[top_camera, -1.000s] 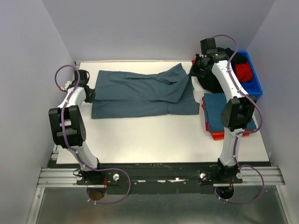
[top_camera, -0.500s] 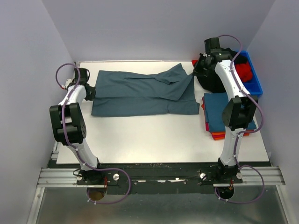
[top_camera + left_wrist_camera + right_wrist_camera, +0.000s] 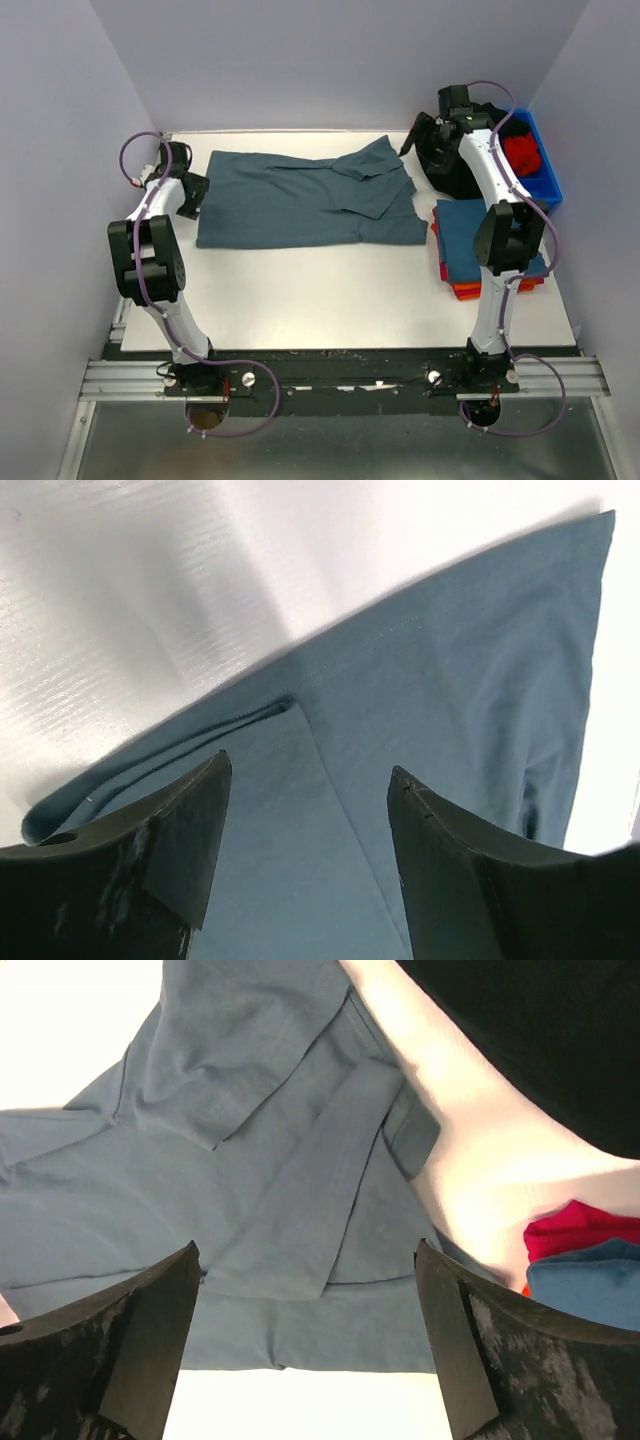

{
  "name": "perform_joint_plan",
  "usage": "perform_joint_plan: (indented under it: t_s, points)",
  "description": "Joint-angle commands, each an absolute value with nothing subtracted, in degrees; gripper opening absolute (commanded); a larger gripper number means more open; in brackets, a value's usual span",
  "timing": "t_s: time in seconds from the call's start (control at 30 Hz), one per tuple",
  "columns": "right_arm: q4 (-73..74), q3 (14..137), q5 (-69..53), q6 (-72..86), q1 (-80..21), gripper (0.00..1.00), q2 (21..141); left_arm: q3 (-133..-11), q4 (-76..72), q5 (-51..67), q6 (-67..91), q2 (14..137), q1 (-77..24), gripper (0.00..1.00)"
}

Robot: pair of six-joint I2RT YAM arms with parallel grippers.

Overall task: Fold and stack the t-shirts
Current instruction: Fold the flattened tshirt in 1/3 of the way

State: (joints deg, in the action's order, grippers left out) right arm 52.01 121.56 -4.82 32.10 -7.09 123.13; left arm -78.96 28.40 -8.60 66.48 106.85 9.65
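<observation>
A slate teal-blue t-shirt (image 3: 310,200) lies folded lengthwise across the back of the white table (image 3: 330,290), one sleeve turned over near its right end. My left gripper (image 3: 194,196) stands open at the shirt's left edge. In the left wrist view its fingers (image 3: 310,765) hang above the cloth (image 3: 450,680) with nothing between them. My right gripper (image 3: 416,140) is open just beyond the shirt's upper right corner. Its wrist view looks down on the folded sleeve (image 3: 250,1140) from between spread jaws (image 3: 306,1247).
A stack of folded shirts sits at the right, blue (image 3: 475,235) on top and orange-red (image 3: 485,290) below. A black shirt (image 3: 450,172) lies heaped behind it beside a blue bin (image 3: 548,185) that holds a red shirt (image 3: 522,152). Grey walls close in on both sides.
Both grippers have gone from shut to open and let go of the teal-blue shirt's ends. The shirt now rests flat, and the right gripper has drawn slightly back.
</observation>
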Motion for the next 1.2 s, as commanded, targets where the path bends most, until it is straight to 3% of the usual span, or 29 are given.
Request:
perform_joint_plan:
  t_s: [0.0, 0.1, 0.2, 0.3, 0.43, 0.57, 1.17]
  points:
    - [47.4, 115.4, -5.6, 34.0, -6.8, 0.93, 118.0, -78.1, 28.0, -11.2, 65.3, 102.2, 9.9, 0.73]
    - [36.5, 98.8, -6.9, 36.8, -6.9, 0.83, 107.5, -73.6, 26.6, -12.3, 65.3, 96.6, 9.3, 0.71]
    - [26.0, 79.9, -6.0, 41.9, -7.9, 0.63, 95.9, -66.3, 25.2, -12.7, 66.4, 91.0, 8.5, 0.67]
    - [24.2, 69.0, -0.7, 46.8, -10.8, 0.50, 88.9, -56.7, 21.5, -10.7, 68.5, 85.6, 8.4, 0.65]
    - [21.4, 58.5, 4.3, 52.7, -14.8, 0.50, 82.1, -44.5, 14.2, -9.8, 70.9, 79.3, 8.3, 0.62]
    - [17.1, 50.3, 6.2, 58.2, -16.0, 0.49, 80.2, -39.6, 11.3, -10.1, 70.9, 76.9, 8.2, 0.60]
    - [11.9, 47.5, 8.3, 62.1, -16.0, 0.46, 84.5, -43.0, 6.5, -7.6, 71.2, 88.8, 8.2, 0.57]
